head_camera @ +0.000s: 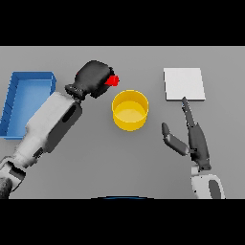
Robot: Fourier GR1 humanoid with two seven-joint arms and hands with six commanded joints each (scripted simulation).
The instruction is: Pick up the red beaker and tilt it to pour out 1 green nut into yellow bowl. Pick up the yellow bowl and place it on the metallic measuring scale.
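My left hand [93, 77] is curled round the red beaker [112, 80], of which only a small red part shows past the fingers. The beaker sits just up and left of the yellow bowl [130, 110], close to its rim. No green nut shows in the bowl or anywhere else. The metallic measuring scale [184, 84] lies flat at the back right. My right hand [191, 136] is open right of the bowl and in front of the scale, fingers stretched toward the scale's near edge, thumb spread toward the bowl.
A blue tray [26, 98] stands at the far left, beside my left forearm [50, 122]. Grey table surface stretches in front of the bowl.
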